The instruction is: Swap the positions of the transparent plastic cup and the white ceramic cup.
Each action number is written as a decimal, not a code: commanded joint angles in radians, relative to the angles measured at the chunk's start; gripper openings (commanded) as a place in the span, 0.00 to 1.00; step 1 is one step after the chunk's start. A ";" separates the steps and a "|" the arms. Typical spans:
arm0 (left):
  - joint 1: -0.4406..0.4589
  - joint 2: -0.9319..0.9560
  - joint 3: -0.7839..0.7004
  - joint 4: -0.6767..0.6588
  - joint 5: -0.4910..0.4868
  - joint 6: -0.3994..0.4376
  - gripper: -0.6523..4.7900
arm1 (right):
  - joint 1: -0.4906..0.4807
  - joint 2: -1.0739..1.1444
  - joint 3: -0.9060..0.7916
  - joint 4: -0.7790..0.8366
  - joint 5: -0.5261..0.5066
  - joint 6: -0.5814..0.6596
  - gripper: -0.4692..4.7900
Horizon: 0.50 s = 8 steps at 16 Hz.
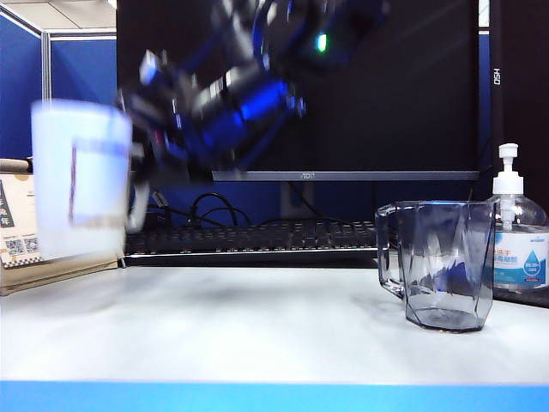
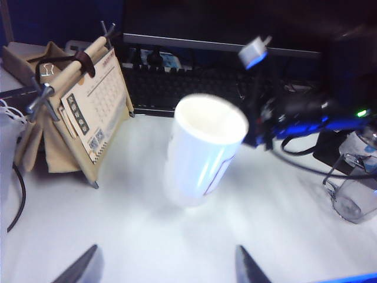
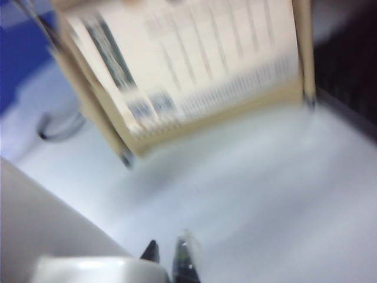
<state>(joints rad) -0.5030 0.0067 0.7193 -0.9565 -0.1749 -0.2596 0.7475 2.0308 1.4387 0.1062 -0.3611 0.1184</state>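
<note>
The white ceramic cup (image 1: pixel 81 180) with its brown frame print is blurred at the far left of the exterior view, tilted slightly and just above the table. My right gripper (image 1: pixel 141 193) reaches across from the upper right and is shut on the cup's handle side. In the right wrist view its fingertips (image 3: pixel 169 254) stand close together beside the cup's wall (image 3: pixel 47 236). The transparent plastic cup (image 1: pixel 437 266) stands on the table at the right. My left gripper (image 2: pixel 168 268) hangs open and empty, well short of the white ceramic cup (image 2: pixel 203 150).
A desk calendar (image 1: pixel 17 232) stands close behind the white cup at the left edge. A keyboard (image 1: pixel 257 236) and a monitor (image 1: pixel 343 86) line the back. A pump sanitizer bottle (image 1: pixel 519 232) stands right behind the transparent cup.
</note>
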 commanded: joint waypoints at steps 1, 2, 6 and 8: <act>0.001 -0.002 0.001 0.011 0.003 -0.001 0.66 | -0.013 0.018 0.010 0.044 -0.005 0.011 0.08; 0.001 -0.002 0.001 0.011 0.003 -0.001 0.66 | -0.014 0.029 0.011 0.044 0.000 0.008 0.08; 0.001 -0.002 0.001 0.011 0.004 -0.001 0.66 | -0.036 0.050 0.011 0.048 0.006 0.008 0.08; 0.001 -0.002 0.001 0.011 0.004 -0.001 0.66 | -0.040 0.066 0.010 0.054 0.013 0.006 0.08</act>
<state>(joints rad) -0.5030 0.0067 0.7193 -0.9562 -0.1719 -0.2600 0.7086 2.1010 1.4395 0.1093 -0.3386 0.1162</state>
